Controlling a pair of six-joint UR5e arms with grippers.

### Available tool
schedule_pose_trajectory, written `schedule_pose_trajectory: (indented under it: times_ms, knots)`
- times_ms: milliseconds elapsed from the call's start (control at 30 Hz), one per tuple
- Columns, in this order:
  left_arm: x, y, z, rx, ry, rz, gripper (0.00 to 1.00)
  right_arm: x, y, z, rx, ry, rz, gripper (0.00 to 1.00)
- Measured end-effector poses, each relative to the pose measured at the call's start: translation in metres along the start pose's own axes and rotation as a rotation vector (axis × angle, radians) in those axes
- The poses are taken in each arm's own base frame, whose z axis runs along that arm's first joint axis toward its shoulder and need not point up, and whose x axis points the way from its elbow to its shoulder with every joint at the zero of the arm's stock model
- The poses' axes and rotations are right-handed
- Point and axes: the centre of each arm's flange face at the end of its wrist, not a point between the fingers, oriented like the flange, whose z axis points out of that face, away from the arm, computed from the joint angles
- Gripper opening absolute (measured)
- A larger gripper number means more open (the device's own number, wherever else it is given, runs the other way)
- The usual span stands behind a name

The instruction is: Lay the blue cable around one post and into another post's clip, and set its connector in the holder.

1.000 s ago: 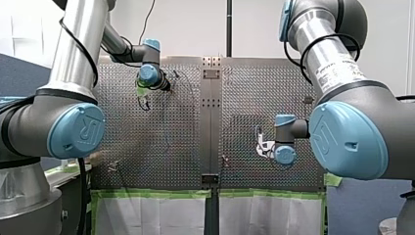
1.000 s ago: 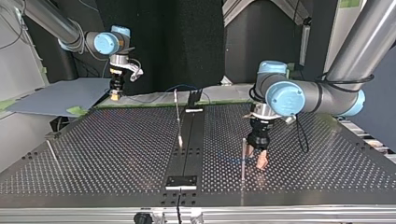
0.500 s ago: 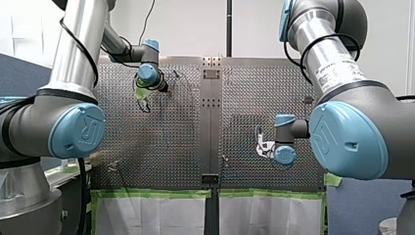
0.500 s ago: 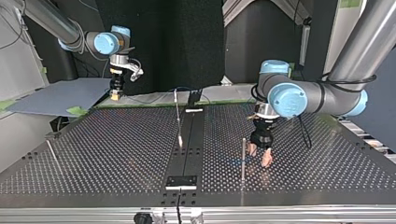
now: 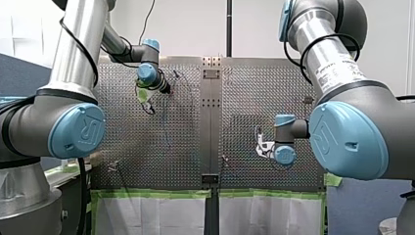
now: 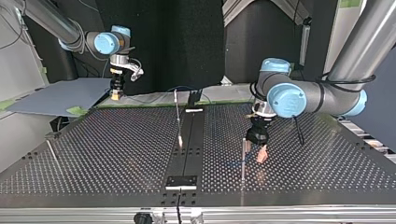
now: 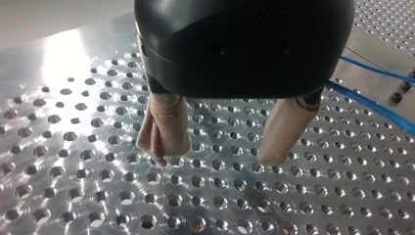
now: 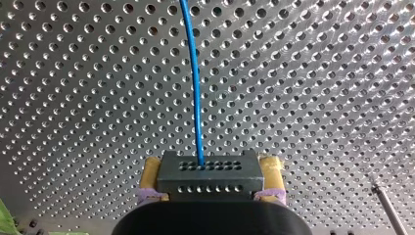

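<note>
Left hand now sits nearer the post, pads apart, empty. Right hand clamps the rigid connector. Blue cable looks limp and light, so I'd pinch it by the post.

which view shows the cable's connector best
Right wrist view: the black connector sits clamped between my right tool's yellow pads, blue cable running out of it. Top and front views show it too small to make out; the left wrist view shows only cable.
</note>
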Motion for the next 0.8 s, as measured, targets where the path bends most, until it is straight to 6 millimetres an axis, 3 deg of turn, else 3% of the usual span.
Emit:
schedule_pose_trajectory:
  times_ms: [367,800]
  knots:
    - [-0.008,-0.005,-0.01,0.004,-0.011,-0.093,1.0,0.0,0.0,0.0,0.001,-0.001,-0.001,0.2]
    - [0.003,-0.006,-0.023,-0.032,0.048,-0.208,1.0,0.0,-0.001,0.0,0.002,0.0,-0.001,0.2]
